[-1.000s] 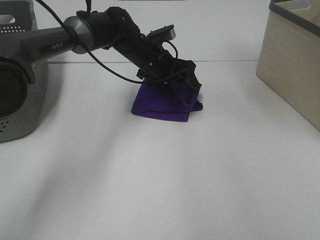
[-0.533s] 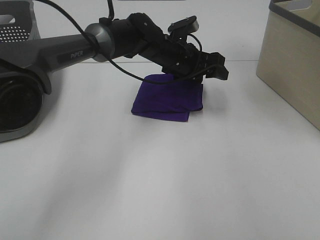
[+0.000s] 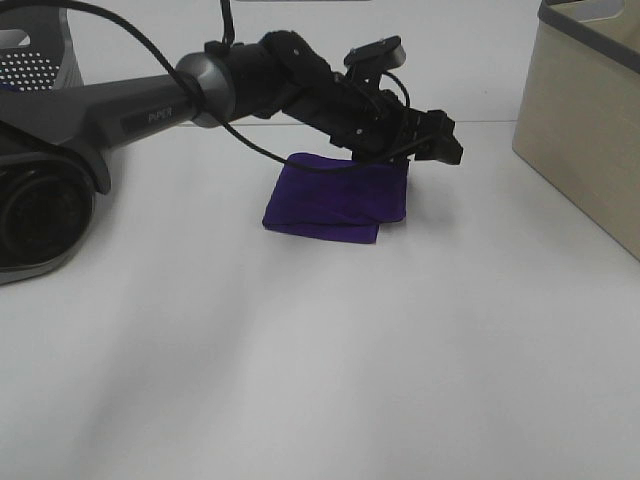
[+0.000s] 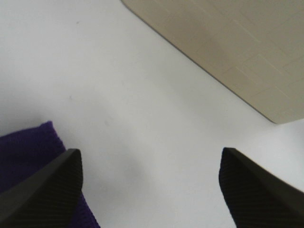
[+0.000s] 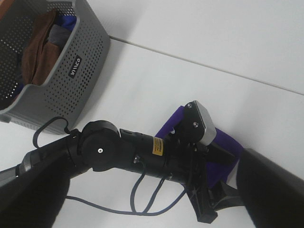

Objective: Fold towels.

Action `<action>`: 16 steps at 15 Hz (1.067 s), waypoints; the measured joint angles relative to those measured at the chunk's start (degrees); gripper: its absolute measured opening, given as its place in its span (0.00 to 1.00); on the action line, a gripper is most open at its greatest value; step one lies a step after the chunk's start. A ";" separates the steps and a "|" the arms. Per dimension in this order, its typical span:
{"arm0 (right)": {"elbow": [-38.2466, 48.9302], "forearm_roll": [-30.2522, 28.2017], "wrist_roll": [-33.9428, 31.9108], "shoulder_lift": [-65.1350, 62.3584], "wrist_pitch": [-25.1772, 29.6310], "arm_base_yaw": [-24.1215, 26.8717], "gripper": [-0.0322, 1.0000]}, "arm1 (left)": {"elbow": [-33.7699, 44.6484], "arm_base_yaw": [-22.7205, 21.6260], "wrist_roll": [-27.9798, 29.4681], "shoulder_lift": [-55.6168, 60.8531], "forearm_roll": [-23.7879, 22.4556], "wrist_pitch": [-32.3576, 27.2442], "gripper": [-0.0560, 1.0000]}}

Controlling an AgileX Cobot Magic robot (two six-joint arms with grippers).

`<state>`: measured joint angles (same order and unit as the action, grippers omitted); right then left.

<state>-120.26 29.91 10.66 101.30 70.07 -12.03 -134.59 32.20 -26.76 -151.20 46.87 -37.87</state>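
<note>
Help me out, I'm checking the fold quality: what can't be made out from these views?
- Towel: its far edge is hidden behind the left gripper in the exterior high view; no tag shows.
- Left wrist view: only a corner of the towel shows, cut off by the frame and one of the fingers.
- Grey basket: cloths inside are partly hidden by its wall.
- Right wrist view: its own fingers are blurred.

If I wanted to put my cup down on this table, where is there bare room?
The wide white stretch in front of the purple towel is bare, as is the strip between the towel and the beige box. It is crowded at the towel, where the left end effector hangs just above its far corner, and at the grey basket.
</note>
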 joint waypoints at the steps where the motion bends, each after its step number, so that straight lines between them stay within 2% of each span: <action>1: 0.00 0.00 -0.06 -1.49 0.00 0.00 0.92 | -1.26 -0.11 -0.23 1.60 -3.55 -2.35 0.74; 3: 0.00 -1.38 -1.95 -4.98 0.00 0.00 0.92 | -2.75 -1.43 7.16 6.47 -21.72 -11.52 0.74; 5: 0.00 -8.08 -5.73 -6.70 0.00 0.00 0.92 | -2.75 -3.09 15.41 10.83 -36.10 -20.11 0.74; 7: 0.00 -17.99 -8.88 -7.85 0.00 0.11 0.92 | -2.75 -5.73 20.11 15.18 -42.97 -28.36 0.74; 8: 0.00 -22.98 -9.05 -8.48 0.06 0.11 0.92 | -2.81 -7.51 21.49 17.30 -44.63 -30.48 0.74; 9: 0.00 -24.98 -9.05 -8.82 0.06 0.11 0.92 | -2.81 -8.71 21.94 18.33 -45.09 -30.94 0.74; 11: 2.81 -30.60 -9.22 -11.06 -0.06 0.11 0.92 | -0.80 -15.07 23.15 22.35 -45.89 -31.28 0.74; 12: 6.07 -33.29 -9.51 -13.01 -0.06 0.11 0.92 | 1.32 -18.68 23.38 24.98 -45.95 -31.28 0.74; 13: 15.36 -36.04 -9.63 -17.13 -0.06 2.52 0.92 | 10.31 -26.24 22.69 33.17 -46.41 -31.28 0.74; 15: 24.64 -31.57 -9.85 -23.66 -0.06 7.56 0.91 | 22.63 -32.49 20.45 42.91 -46.35 -31.34 0.74; 16: 26.53 -30.42 -9.85 -25.38 -0.06 8.59 0.91 | 25.95 -33.92 20.00 46.07 -45.95 -31.34 0.74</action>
<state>-93.74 -0.52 0.80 75.92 70.02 -3.44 -108.63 -1.72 -6.76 -105.14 0.92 -69.21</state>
